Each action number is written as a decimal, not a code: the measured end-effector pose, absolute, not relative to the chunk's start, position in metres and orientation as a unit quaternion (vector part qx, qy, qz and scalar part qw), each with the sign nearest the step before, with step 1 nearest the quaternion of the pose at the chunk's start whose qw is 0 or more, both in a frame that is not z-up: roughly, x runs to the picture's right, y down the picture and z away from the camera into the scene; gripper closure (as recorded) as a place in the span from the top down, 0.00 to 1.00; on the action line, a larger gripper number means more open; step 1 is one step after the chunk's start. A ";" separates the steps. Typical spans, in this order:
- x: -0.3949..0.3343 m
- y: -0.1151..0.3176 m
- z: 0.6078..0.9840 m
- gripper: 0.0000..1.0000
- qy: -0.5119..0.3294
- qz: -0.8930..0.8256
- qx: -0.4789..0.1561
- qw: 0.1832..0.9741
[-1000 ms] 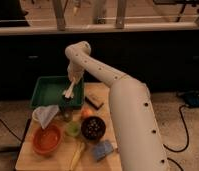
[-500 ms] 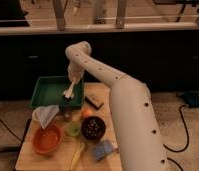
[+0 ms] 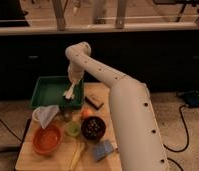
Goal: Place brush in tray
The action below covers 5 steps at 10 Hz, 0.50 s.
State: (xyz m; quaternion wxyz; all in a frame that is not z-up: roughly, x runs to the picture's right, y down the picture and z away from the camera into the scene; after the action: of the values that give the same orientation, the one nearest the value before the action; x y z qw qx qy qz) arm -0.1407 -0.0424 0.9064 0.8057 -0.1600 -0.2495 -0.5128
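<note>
Entry: cream brush [image 3: 69, 92], being let go at its upper end by the pincer [image 3: 72, 83], stood head-down on the right side of the green tray [image 3: 45, 93] on the bench [image 3: 25, 161]; lowered to the tray floor before letting go.

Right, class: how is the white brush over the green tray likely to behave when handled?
The brush looks slim and straight, so probably stiff and light. Just below the gripper, over the tray, it would likely settle flat rather than roll, given its wider head.
</note>
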 end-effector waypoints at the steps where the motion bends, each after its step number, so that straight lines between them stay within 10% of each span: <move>1: -0.141 -0.042 0.907 0.80 -0.250 -0.512 -0.160 0.806; 5: -0.146 -0.039 0.908 0.80 -0.252 -0.513 -0.160 0.805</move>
State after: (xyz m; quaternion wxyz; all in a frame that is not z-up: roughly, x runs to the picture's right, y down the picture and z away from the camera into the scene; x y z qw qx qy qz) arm -0.1462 -0.0388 0.9080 0.8047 -0.1596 -0.2517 -0.5134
